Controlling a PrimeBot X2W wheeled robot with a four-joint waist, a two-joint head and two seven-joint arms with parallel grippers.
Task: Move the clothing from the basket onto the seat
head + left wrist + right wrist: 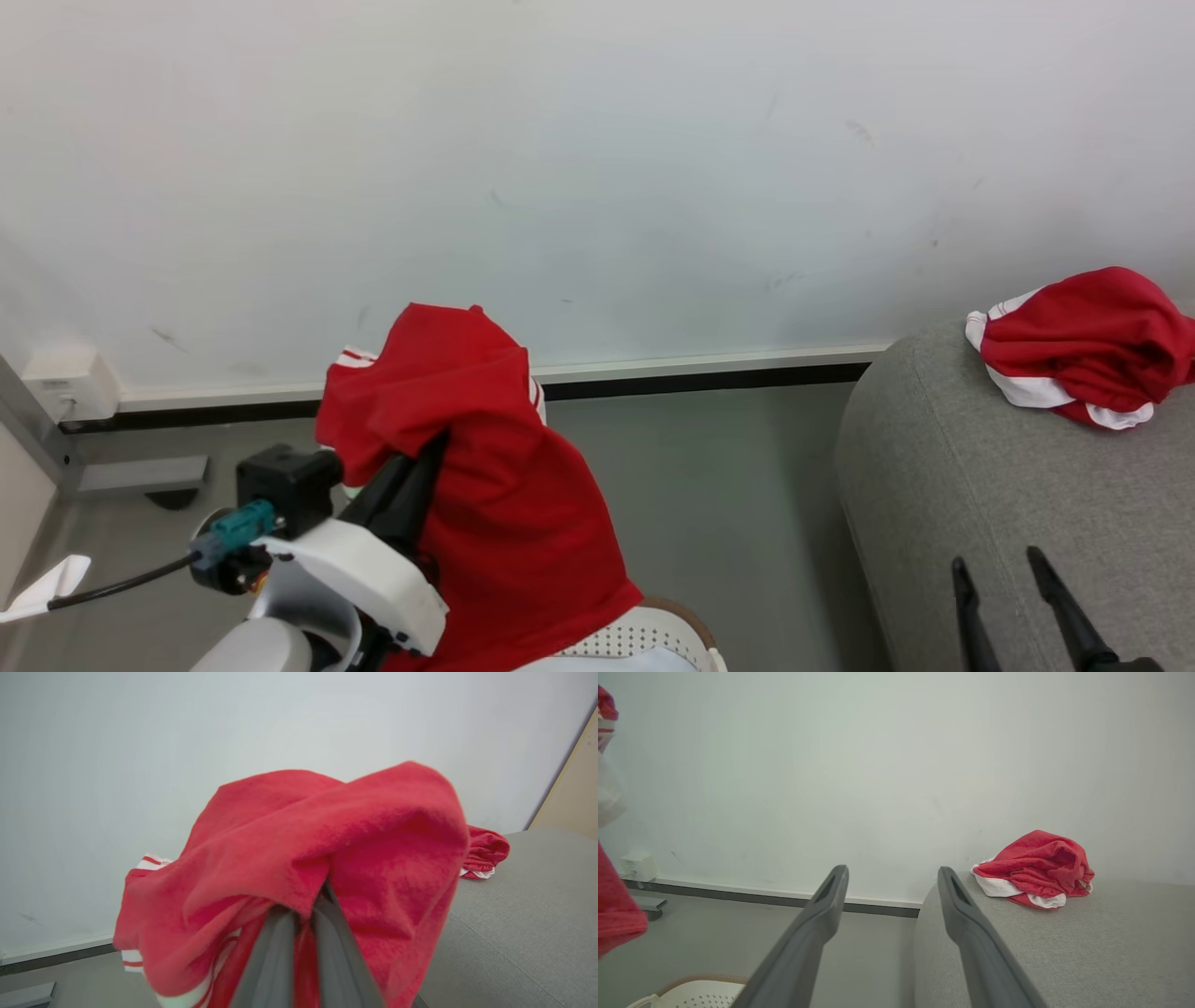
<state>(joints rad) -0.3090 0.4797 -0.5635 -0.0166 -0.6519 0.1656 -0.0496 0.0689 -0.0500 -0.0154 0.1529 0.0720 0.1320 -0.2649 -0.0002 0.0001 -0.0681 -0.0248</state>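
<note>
I am holding the clothing [504, 504], a red piece with striped trim, up in the air. It is draping over my left claw [431, 453], which is clenching a fold of it. Its lower end is hanging down to the basket [653, 635]; whether it is touching the rim I cannot tell. The basket is sitting on the floor [728, 485] under my left arm, well apart from the seat [971, 504] on my right. Another red garment [1088, 341] is lying crumpled on the seat near the wall [597, 140]. My right claw [997, 560] is hovering over the seat's near edge, released and carrying nothing. I am judging the lift as nearly done, with the carry across and the drop remaining.
</note>
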